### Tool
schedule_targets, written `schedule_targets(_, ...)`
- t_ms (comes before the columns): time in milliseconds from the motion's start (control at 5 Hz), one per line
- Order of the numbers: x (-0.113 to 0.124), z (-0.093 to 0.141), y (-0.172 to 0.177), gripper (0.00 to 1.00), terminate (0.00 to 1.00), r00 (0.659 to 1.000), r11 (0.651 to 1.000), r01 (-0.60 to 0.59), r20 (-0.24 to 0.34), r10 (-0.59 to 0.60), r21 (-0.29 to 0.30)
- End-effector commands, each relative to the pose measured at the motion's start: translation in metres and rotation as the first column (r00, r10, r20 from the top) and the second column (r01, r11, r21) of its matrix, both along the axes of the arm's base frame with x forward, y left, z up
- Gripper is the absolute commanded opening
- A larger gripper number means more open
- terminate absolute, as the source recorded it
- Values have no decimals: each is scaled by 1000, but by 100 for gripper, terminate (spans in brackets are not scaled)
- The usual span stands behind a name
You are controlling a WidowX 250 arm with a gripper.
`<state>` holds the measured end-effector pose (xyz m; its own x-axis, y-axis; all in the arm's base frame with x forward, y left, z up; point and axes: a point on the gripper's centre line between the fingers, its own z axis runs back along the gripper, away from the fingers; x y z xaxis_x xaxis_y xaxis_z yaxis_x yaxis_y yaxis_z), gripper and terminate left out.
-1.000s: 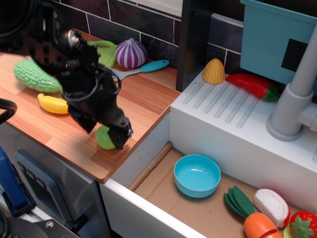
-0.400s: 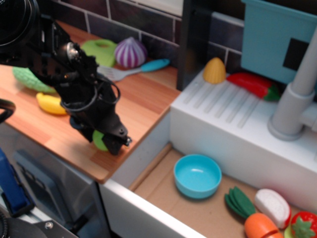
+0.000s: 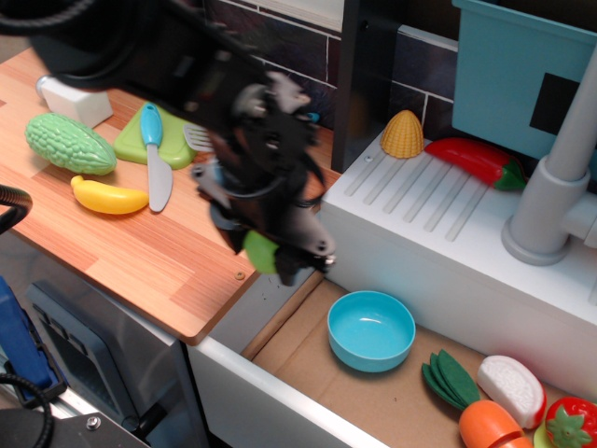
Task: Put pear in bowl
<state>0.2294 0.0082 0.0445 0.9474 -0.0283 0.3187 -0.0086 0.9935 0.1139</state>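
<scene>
My black claw, clamped on the small smooth light-green plastic pear, has lifted it off the wooden worktop and carried it towards the glossy light-blue bowl, release still pending

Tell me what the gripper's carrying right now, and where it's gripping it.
The gripper holds the pear, clamped on the pear's left and right sides; the exact contact is hidden.

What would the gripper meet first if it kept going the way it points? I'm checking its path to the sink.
Probably the cardboard-brown sink floor, just left of the small round light-blue plastic bowl. The black gripper, shut on the small light-green plastic pear, points down and right; depth is unclear from this one view.
</scene>
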Motion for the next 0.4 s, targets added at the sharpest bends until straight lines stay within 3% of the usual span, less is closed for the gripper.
schedule_targets(0,25,8,-30,0,0,999,998,15,35,-13,-57)
schedule_targets(200,37,4,-45,0,0,998,995,49,38,-46,-85)
